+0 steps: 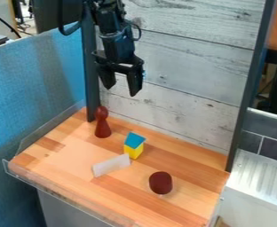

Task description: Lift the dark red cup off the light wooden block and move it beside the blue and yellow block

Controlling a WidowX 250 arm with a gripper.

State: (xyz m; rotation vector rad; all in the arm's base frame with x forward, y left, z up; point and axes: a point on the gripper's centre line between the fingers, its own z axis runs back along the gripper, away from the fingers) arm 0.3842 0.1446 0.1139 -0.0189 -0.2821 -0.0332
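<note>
Fixed camera, set above striped light-brown wooden tabletop [64, 164]. Looks down at a slant, weathered whitish plank wall [188, 66] toward twelve o'clock. Middling range; tabletop cropped at six.

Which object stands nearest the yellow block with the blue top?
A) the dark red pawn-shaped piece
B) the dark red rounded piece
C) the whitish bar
C: the whitish bar has one end right by the yellow block, while both dark red pieces sit farther off.
</note>
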